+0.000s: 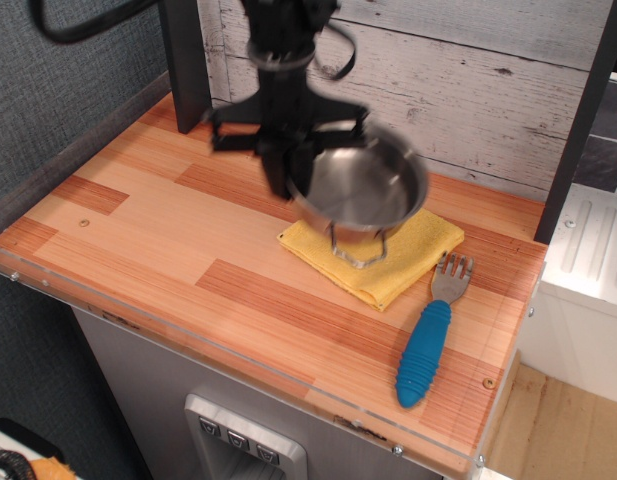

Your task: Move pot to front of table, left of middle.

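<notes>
The shiny steel pot (363,190) hangs in the air above the yellow cloth, blurred by motion, with one wire loop handle (358,252) dangling toward the front. My black gripper (293,183) comes down from above and is shut on the pot's left rim. The pot is lifted clear of the wooden table (168,235), over the back middle of the top.
A folded yellow cloth (388,255) lies under the pot. A fork with a blue ribbed handle (426,350) lies at the front right. A dark post (185,70) stands at the back left. A white plank wall runs along the back.
</notes>
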Robot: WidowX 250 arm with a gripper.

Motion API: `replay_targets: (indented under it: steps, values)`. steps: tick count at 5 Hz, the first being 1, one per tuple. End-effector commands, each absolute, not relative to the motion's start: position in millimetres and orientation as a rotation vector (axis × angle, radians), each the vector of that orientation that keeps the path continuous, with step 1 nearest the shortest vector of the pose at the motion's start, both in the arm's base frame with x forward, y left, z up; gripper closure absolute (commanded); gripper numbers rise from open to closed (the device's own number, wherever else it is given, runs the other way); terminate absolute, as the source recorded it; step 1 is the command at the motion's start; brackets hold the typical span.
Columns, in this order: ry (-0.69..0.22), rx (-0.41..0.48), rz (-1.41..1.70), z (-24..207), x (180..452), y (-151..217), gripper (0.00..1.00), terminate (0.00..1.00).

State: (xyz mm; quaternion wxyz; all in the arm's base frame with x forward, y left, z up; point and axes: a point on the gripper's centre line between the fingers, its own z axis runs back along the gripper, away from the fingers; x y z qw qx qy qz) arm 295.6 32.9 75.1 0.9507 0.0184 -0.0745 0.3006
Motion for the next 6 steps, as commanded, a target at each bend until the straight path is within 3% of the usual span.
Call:
replay_targets:
  steps: [1, 4, 6]
  values:
    - [-0.165, 0.029, 0.791, 72, 254, 54, 1.00, 0.00]
    - [-0.122, -0.038, 0.907, 44, 220, 92, 1.00, 0.00]
    - [-0.082, -0.028, 0.932, 29, 212, 107, 1.00, 0.00]
